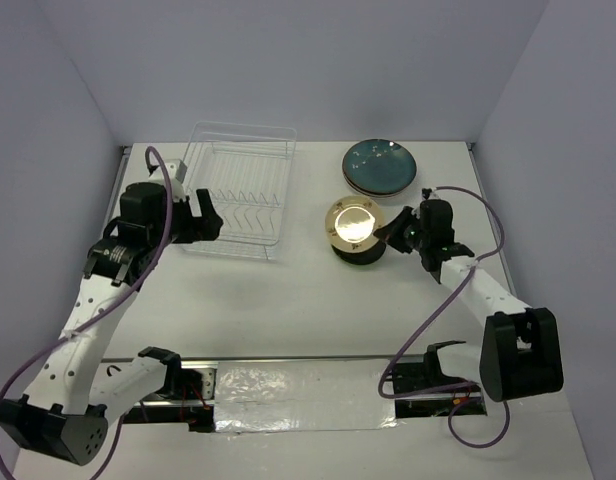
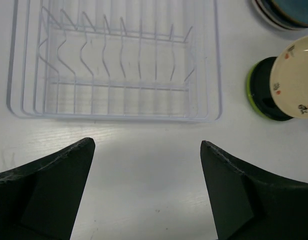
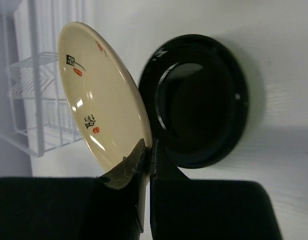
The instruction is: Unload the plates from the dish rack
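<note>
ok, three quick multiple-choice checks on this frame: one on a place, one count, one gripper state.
1. Where are the teal plates?
A. inside the rack
B. on the table, right of the rack
C. by the arm bases

2. How many plates stand in the rack?
A. none
B. two
C. four

3. What is the right gripper doing?
A. open above the rack
B. shut on nothing
C. shut on the cream plate's rim

Answers:
1 B: the top view shows the teal plates stacked on the table to the right of the rack.
2 A: every tine is bare in the top and left wrist views.
3 C: the right gripper pinches the edge of the tilted cream plate, above a dark plate.
</note>
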You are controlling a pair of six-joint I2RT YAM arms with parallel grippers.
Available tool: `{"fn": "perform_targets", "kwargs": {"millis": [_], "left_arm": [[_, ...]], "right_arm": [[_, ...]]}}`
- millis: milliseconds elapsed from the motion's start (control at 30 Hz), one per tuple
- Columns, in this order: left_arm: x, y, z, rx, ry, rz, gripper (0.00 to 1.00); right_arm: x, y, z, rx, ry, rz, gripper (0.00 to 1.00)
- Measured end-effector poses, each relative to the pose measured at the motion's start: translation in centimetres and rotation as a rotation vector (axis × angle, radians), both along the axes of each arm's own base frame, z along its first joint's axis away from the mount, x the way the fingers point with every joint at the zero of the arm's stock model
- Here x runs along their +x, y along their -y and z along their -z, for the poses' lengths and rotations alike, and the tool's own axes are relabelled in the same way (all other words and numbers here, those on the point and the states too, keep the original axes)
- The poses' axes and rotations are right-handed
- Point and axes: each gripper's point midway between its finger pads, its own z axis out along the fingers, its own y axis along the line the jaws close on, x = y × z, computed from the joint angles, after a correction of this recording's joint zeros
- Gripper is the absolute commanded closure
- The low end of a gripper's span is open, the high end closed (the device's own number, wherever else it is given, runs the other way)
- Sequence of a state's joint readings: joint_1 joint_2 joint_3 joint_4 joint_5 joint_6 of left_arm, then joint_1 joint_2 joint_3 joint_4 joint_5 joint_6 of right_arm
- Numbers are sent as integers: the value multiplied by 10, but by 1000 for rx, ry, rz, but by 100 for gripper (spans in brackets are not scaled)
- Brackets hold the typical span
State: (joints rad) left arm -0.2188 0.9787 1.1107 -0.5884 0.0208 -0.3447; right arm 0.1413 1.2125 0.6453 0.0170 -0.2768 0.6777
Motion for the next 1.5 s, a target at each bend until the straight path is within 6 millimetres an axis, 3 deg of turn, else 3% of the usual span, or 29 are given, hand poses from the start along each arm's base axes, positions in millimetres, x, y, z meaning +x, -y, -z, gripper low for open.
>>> {"fn": "perform_targets", "kwargs": {"millis": [100, 267, 300, 333, 367, 500, 533, 800, 967, 1033, 1100, 1233, 1333, 1433, 1500], "left_arm": [[-7, -11, 19, 38, -27, -39, 0], [-11, -21, 58, 105, -123, -68, 1], [-12, -23, 61, 113, -130, -70, 0], [-13, -23, 62, 116, -132, -71, 0], [-13, -23, 61, 117, -130, -71, 0], [-13, -24, 59, 117, -122, -72, 0], [-13, -24, 59, 117, -119, -72, 0], [-13, -25, 57, 118, -112, -76, 0], [-14, -30, 52, 129, -92, -104, 1], [-14, -34, 48, 134, -76, -125, 1], [-15, -41, 43, 146, -56, -158, 0], [-21, -57, 26, 164, 13, -238, 1], [-29, -67, 9, 152, 77, -297, 1], [-41, -75, -7, 135, 145, -331, 0], [-49, -79, -11, 127, 175, -349, 0]], "right_arm": [[0, 16, 15, -21, -47, 34, 95], [-2, 26, 37, -54, -114, 48, 79], [-3, 27, 40, -59, -124, 50, 72], [-3, 28, 41, -61, -127, 52, 43], [-4, 28, 42, -61, -135, 57, 33], [-4, 29, 46, -81, -143, 43, 20], [-5, 29, 47, -89, -153, 36, 12], [1, 9, 43, -196, -169, -68, 10], [-16, 9, 39, -291, -179, -67, 9], [-25, 13, 20, -350, -134, -59, 6], [-33, 16, -15, -403, -52, -48, 4], [-51, 32, -122, -435, 225, 39, 0], [-78, 55, -187, -430, 386, 124, 0], [-112, 77, -228, -426, 482, 192, 0], [-129, 86, -236, -424, 511, 212, 0]]}}
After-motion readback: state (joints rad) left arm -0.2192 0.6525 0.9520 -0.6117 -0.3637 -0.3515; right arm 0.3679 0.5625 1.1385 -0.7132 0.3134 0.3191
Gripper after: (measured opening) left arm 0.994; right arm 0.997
